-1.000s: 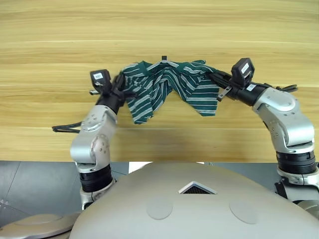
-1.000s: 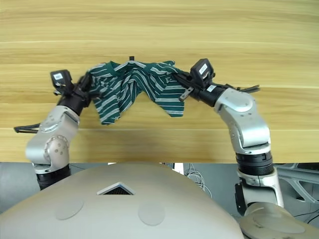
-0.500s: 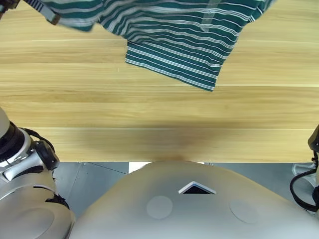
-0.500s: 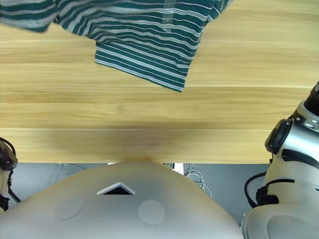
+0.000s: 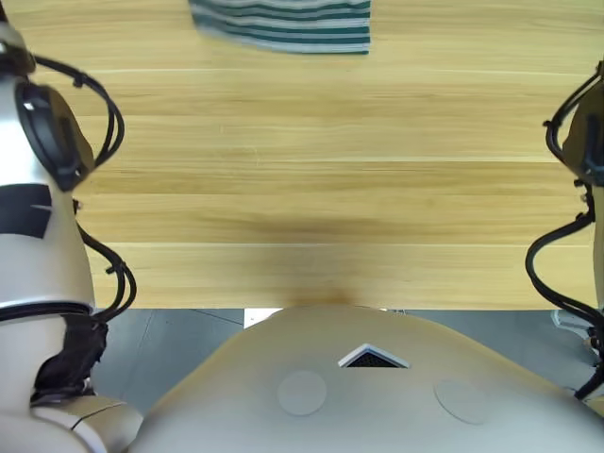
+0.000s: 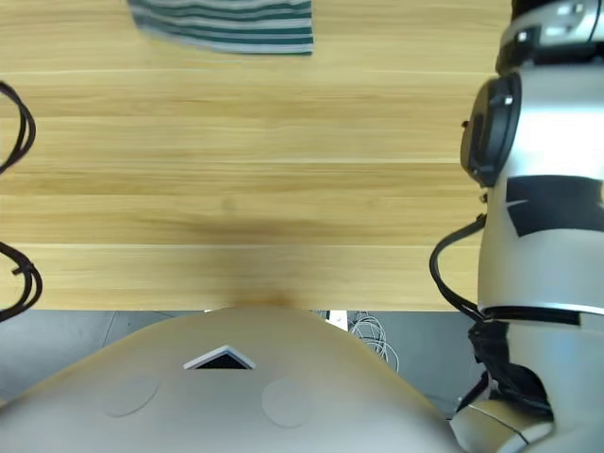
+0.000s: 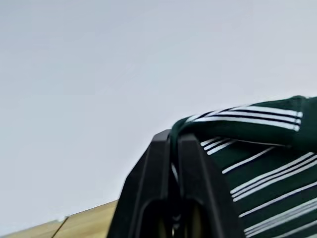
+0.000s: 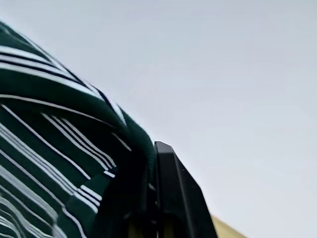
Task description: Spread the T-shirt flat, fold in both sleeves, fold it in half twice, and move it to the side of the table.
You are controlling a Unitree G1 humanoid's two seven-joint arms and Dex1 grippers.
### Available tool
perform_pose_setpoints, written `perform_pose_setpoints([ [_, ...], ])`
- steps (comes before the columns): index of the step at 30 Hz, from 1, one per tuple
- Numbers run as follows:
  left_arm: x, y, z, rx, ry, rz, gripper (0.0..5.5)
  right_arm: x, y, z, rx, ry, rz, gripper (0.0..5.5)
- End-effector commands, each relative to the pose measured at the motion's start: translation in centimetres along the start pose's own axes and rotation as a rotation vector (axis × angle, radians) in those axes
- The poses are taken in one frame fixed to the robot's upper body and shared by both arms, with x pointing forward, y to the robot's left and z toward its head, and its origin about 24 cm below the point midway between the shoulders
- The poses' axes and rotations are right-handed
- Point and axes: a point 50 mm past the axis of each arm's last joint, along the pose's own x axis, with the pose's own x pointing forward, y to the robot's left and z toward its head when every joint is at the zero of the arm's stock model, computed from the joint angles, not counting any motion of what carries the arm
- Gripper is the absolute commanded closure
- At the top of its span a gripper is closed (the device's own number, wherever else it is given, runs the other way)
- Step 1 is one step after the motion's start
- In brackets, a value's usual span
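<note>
**T-shirt pinched by both grippers, hem over the far table**

The T-shirt (image 5: 281, 21) is dark green with thin white stripes. In the head views it shows as 1 band of hem at the upper edge, over the far part of the wooden table (image 5: 311, 170). The band's right corner is sharp and square, and its left end is smeared. Whether the hem touches the wood cannot be told. A soft shadow (image 5: 311, 226) lies on the table nearer the robot, well apart from the hem.

In the left wrist view the left gripper (image 7: 174, 141) has its 2 black fingers (image 7: 195, 168) drawn together, with a fold of the shirt's edge caught between them. The striped cloth bulges out beside the fingers and drapes away. In the right wrist view the right gripper (image 8: 154, 166) is likewise clamped on the shirt. 1 black finger (image 8: 171, 188) lies against bunched green fabric, which hides the other finger. Behind both grippers is a plain pale surface (image 7: 124, 59), with a sliver of wood (image 7: 84, 224) next to it.

The left arm (image 5: 38, 189) rises along the left border of the head views and the right arm (image 6: 538, 189) along the right border. Each runs past the upper edge, with black cables (image 5: 106, 123) looped beside it. Grey floor (image 5: 179, 335) shows below the table's near edge.
</note>
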Motion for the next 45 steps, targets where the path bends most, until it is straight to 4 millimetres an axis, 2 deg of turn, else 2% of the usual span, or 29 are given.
perform_pose_setpoints([
  [1, 0.8, 3.1, 7.3, 0.098, -0.130, 0.181, 5.47, 1.4, -1.0, 6.5, -0.035, -0.135, -0.089, 5.50],
  [2, 1.0, 2.4, 6.1, 0.120, -0.099, 0.143, 5.47, 1.5, -0.2, 4.8, -0.027, -0.096, -0.050, 5.50],
  [5, 1.3, -0.8, 1.1, 0.187, 0.020, -0.072, 5.47, 0.7, 3.3, -2.9, -0.043, 0.103, 0.093, 5.50],
  [7, 0.4, -3.6, -4.1, 0.183, 0.122, -0.273, 5.47, -1.4, 5.8, -9.0, 0.014, 0.239, 0.196, 5.50],
  [9, -1.4, -5.9, -9.1, 0.164, 0.217, -0.436, 5.47, -4.2, 8.3, -14.0, 0.018, 0.354, 0.315, 5.50],
  [10, -3.4, -7.4, -12.8, 0.166, 0.279, -0.557, 5.47, -6.8, 10.3, -17.1, 0.018, 0.403, 0.424, 5.50],
  [12, -9.0, -9.9, -18.6, 0.125, 0.332, -0.862, 5.47, -12.0, 13.8, -21.2, 0.096, 0.423, 0.624, 5.50],
  [13, -12.7, -10.5, -20.4, 0.079, 0.324, -1.037, 5.47, -14.5, 14.7, -22.4, 0.130, 0.400, 0.696, 5.50],
  [14, -16.6, -10.6, -20.8, 0.026, 0.305, -1.188, 5.47, -16.6, 14.7, -23.1, 0.170, 0.362, 0.730, 5.50],
  [15, -20.3, -10.4, -20.1, -0.032, 0.291, -1.319, 5.47, -18.2, 14.1, -23.3, 0.198, 0.312, 0.745, 5.50],
  [16, -23.5, -9.8, -18.6, -0.095, 0.279, -1.424, 5.47, -19.3, 12.8, -23.0, 0.215, 0.251, 0.744, 5.50],
  [17, -25.5, -9.2, -17.0, -0.153, 0.271, -1.474, 5.47, -20.2, 11.3, -22.5, 0.213, 0.195, 0.750, 5.50],
  [20, -28.0, -7.1, -13.6, -0.238, 0.245, -1.488, 5.47, -21.9, 8.0, -20.4, 0.173, 0.095, 0.809, 5.50],
  [22, -29.0, -5.5, -12.7, -0.222, 0.237, -1.432, 5.47, -23.5, 7.2, -19.3, 0.135, 0.093, 0.906, 5.50],
  [24, -31.0, -5.0, -12.0, -0.246, 0.264, -1.407, 5.47, -25.5, 6.9, -19.1, 0.093, 0.146, 1.009, 5.50],
  [26, -34.0, -5.4, -13.0, -0.246, 0.402, -1.421, 5.47, -28.4, 6.5, -19.2, 0.062, 0.252, 1.123, 5.50],
  [28, -36.2, -5.6, -14.3, -0.248, 0.525, -1.434, 5.47, -30.6, 6.1, -19.8, 0.030, 0.363, 1.189, 5.50],
  [31, -38.1, -6.0, -16.4, -0.205, 0.651, -1.435, 5.47, -32.4, 6.6, -20.2, -0.006, 0.449, 1.233, 5.50],
  [33, -39.3, -6.6, -18.0, -0.110, 0.719, -1.442, 5.47, -33.8, 8.0, -20.2, -0.057, 0.490, 1.315, 5.50],
  [34, -40.0, -7.0, -18.1, -0.106, 0.739, -1.459, 5.50, -34.6, 9.1, -19.8, -0.088, 0.491, 1.366, 5.19],
  [35, -40.5, -7.3, -18.0, -0.093, 0.745, -1.465, 5.28, -35.3, 9.8, -19.5, -0.102, 0.492, 1.394, 5.10],
  [39, -41.3, -7.9, -16.8, -0.069, 0.735, -1.481, 4.61, -36.0, 9.9, -17.9, -0.091, 0.455, 1.402, 4.41],
  [41, -40.9, -8.6, -15.0, -0.129, 0.671, -1.466, 4.28, -35.6, 9.2, -16.8, -0.041, 0.405, 1.395, 4.08],
  [43, -40.7, -9.3, -13.1, -0.189, 0.621, -1.475, 4.00, -34.6, 8.0, -14.9, 0.006, 0.319, 1.373, 3.78],
  [45, -39.7, -9.0, -11.6, -0.195, 0.576, -1.458, 3.61, -32.7, 5.9, -13.1, 0.032, 0.209, 1.316, 3.37],
])
